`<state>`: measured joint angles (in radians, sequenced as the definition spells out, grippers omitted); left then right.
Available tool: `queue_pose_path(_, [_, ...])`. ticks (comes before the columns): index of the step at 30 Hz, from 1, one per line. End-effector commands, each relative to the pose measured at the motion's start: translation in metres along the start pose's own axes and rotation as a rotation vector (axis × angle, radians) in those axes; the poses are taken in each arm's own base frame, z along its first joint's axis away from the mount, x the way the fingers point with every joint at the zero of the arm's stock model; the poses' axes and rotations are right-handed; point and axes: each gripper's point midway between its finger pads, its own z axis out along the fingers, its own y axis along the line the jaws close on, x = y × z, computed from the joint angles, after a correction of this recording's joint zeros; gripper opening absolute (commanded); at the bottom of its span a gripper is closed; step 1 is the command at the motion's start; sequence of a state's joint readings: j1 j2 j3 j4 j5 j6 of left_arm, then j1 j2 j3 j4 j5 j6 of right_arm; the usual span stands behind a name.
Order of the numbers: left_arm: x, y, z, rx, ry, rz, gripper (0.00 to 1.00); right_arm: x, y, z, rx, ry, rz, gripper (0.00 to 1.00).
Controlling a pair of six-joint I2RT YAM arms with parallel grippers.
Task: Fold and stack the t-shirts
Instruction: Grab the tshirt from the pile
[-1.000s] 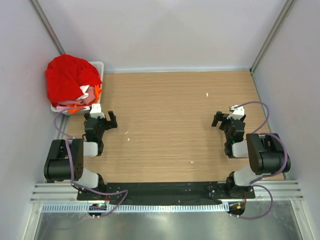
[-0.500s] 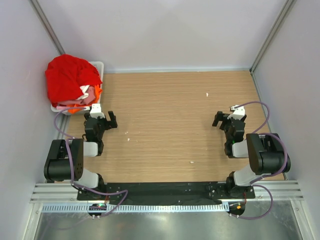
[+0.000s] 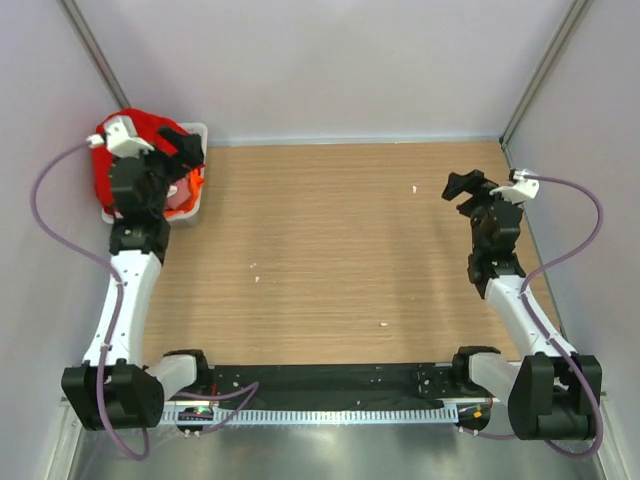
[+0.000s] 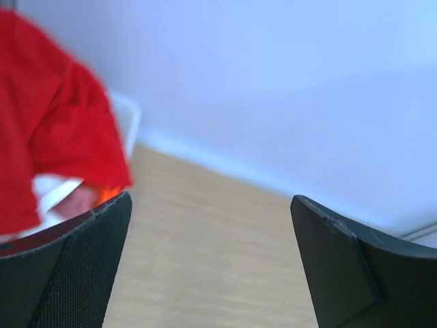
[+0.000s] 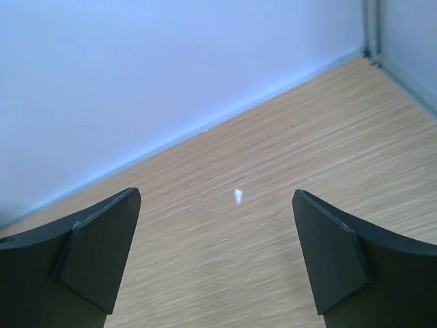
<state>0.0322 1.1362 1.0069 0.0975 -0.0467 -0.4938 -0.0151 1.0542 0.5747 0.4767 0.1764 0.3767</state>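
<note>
A bright red t-shirt [image 3: 103, 180] lies heaped over other shirts in a white basket [image 3: 198, 131] at the table's far left corner. A bit of orange cloth [image 3: 193, 186] shows under it. My left gripper [image 3: 184, 150] is open and empty, raised over the basket's right side. In the left wrist view the red shirt [image 4: 41, 137] hangs at the left with orange cloth [image 4: 109, 195] below it, and my open left gripper [image 4: 212, 273] is over bare wood. My right gripper [image 3: 461, 186] is open and empty above the right of the table, and shows open in its wrist view [image 5: 215, 260].
The wooden table [image 3: 340, 250] is boxed in by pale walls at the back and both sides. Small white specks lie on it [image 3: 414, 189], one also in the right wrist view [image 5: 237, 196]. The basket rim [image 4: 128, 116] stands against the back wall.
Both arms have risen and stretched out from their folded pose. The left gripper moved up to the basket with the red shirt; the right gripper moved toward the far right of the table.
</note>
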Motion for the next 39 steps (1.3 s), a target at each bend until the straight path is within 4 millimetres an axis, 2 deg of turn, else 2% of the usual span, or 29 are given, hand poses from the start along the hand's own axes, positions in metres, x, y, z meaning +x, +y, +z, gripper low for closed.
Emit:
queue_pose_path(1, [0.044,-0.012,-0.005,0.068,0.328,-0.253,1.0,0.038,0.015,-0.007,-0.026,0.21,0.192,1.0])
queue_pose_path(2, [0.043,-0.007,0.007,-0.002,0.387,-0.207,1.0,0.039,0.018,-0.006,-0.02,0.241,0.224,1.0])
queue_pose_path(4, [0.042,0.018,0.014,-0.2,0.414,-0.136,0.99,0.048,0.02,-0.005,-0.017,0.295,0.223,1.0])
queue_pose_path(5, [0.028,0.025,0.016,-0.267,0.403,-0.102,1.0,0.048,0.026,-0.006,-0.044,0.316,0.217,1.0])
queue_pose_path(6, [0.036,0.036,0.025,-0.314,0.434,-0.071,1.0,0.052,0.024,-0.007,-0.035,0.334,0.208,1.0])
queue_pose_path(7, [0.027,0.038,0.026,-0.343,0.433,-0.053,1.0,0.053,0.022,-0.007,-0.03,0.339,0.196,1.0])
queue_pose_path(10, [0.03,0.042,0.032,-0.367,0.463,-0.03,1.0,0.055,0.022,-0.007,-0.034,0.361,0.17,1.0])
queue_pose_path(16, [0.03,0.077,0.02,-0.56,0.462,0.032,1.0,0.068,0.03,-0.008,-0.071,0.464,0.144,1.0])
queue_pose_path(22, [0.027,0.097,0.021,-0.64,0.44,0.116,0.98,0.08,0.032,-0.007,-0.096,0.501,0.143,1.0])
queue_pose_path(25, [0.02,0.109,0.031,-0.669,0.418,0.16,0.96,0.083,0.034,-0.007,-0.112,0.514,0.144,1.0])
queue_pose_path(27, [0.025,0.121,0.039,-0.695,0.436,0.166,0.95,0.086,0.035,-0.008,-0.118,0.525,0.15,1.0])
queue_pose_path(29, [0.017,0.126,0.049,-0.69,0.419,0.147,0.93,0.087,0.038,-0.008,-0.132,0.531,0.154,1.0])
queue_pose_path(30, [0.026,0.132,0.056,-0.701,0.44,0.153,0.91,0.089,0.039,-0.008,-0.139,0.538,0.156,1.0])
queue_pose_path(31, [0.02,0.132,0.061,-0.699,0.43,0.153,0.9,0.09,0.039,-0.008,-0.139,0.542,0.159,1.0])
queue_pose_path(32, [0.022,0.135,0.064,-0.712,0.435,0.162,0.9,0.09,0.039,-0.008,-0.14,0.543,0.162,1.0])
queue_pose_path(33, [0.032,0.141,0.069,-0.726,0.464,0.178,0.89,0.091,0.04,-0.008,-0.144,0.545,0.162,1.0])
queue_pose_path(35, [0.028,0.147,0.075,-0.756,0.454,0.197,0.87,0.094,0.041,-0.008,-0.15,0.555,0.167,1.0])
queue_pose_path(38, [0.032,0.156,0.085,-0.767,0.459,0.218,0.82,0.097,0.044,-0.011,-0.167,0.568,0.188,1.0])
queue_pose_path(39, [0.03,0.158,0.09,-0.762,0.446,0.224,0.77,0.101,0.043,-0.012,-0.17,0.577,0.193,1.0])
